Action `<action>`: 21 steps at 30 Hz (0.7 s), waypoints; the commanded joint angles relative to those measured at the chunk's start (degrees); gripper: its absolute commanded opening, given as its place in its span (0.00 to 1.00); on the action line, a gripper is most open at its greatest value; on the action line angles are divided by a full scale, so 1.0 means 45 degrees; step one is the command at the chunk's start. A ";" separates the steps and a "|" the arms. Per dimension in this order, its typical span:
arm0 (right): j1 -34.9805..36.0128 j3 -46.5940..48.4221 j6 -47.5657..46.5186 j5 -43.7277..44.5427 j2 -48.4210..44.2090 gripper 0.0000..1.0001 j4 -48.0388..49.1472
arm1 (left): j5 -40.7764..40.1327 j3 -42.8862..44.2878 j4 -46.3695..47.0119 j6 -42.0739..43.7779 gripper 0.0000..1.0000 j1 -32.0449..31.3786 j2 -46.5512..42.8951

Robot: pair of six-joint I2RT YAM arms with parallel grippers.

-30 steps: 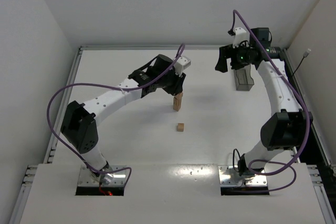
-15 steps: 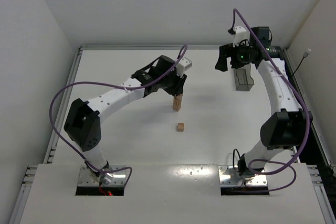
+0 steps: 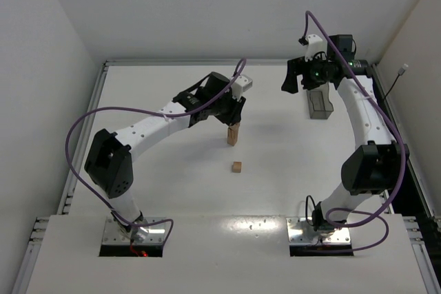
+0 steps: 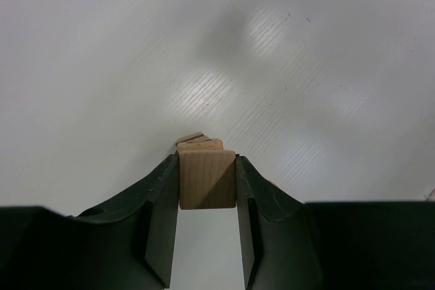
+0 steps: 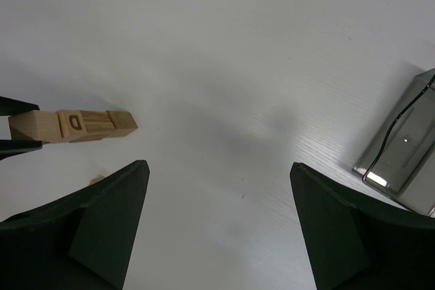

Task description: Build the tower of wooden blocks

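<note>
The tower (image 3: 233,135) is a short column of tan wood blocks standing mid-table. My left gripper (image 3: 233,122) sits over its top and is shut on the top block (image 4: 207,179), which touches both fingers. Lower blocks (image 4: 198,142) peek out beyond it. One loose wood cube (image 3: 237,166) lies on the table in front of the tower. My right gripper (image 3: 298,82) is open and empty, held high at the back right. In the right wrist view the tower (image 5: 75,125) shows a letter D, far left of the right gripper (image 5: 217,168).
A dark translucent rectangular bin (image 3: 319,104) stands at the back right, below the right wrist; it also shows in the right wrist view (image 5: 401,147). White walls close in the table on the left, the back and the right.
The left arm's elbow has shifted slightly while its gripper stays at the tower's top. The right arm has barely moved.
</note>
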 commanded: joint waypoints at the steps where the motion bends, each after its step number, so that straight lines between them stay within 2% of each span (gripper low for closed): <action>1: 0.0041 0.0503 0.0158 -0.0262 0.0021 0.82 0.0301 | 0.0033 0.0526 0.0277 -0.0127 0.08 -0.0133 -0.0077; 2: 0.0041 0.0503 0.0158 -0.0262 0.0021 0.82 0.0301 | 0.0033 0.0526 0.0277 -0.0127 0.13 -0.0133 -0.0077; 3: 0.0041 0.0503 0.0158 -0.0262 0.0021 0.82 0.0301 | 0.0033 0.0526 0.0277 -0.0127 0.23 -0.0133 -0.0077; 7: 0.0041 0.0619 0.0158 -0.0262 0.0138 0.82 0.0301 | -0.0083 0.0526 0.0277 -0.0127 0.39 -0.0133 -0.0077; 12: 0.0041 0.0621 0.0158 -0.0262 0.0138 0.82 0.0184 | -0.0202 0.0526 0.0395 -0.0127 0.48 -0.0133 0.0040; 13: 0.0041 0.0621 0.0158 -0.0262 0.0138 0.82 0.0184 | -0.0202 0.0526 0.0395 -0.0127 0.53 -0.0133 0.0040; 17: 0.0041 0.0484 -0.0074 -0.0495 0.0138 0.82 0.0184 | -0.0708 0.0760 0.0395 -0.0362 0.54 -0.0133 -0.0115; 21: 0.0041 -0.0626 -0.1807 -0.1255 -0.0387 0.82 -0.0534 | -0.1586 0.1053 0.0258 -0.0635 0.54 -0.0133 -0.0642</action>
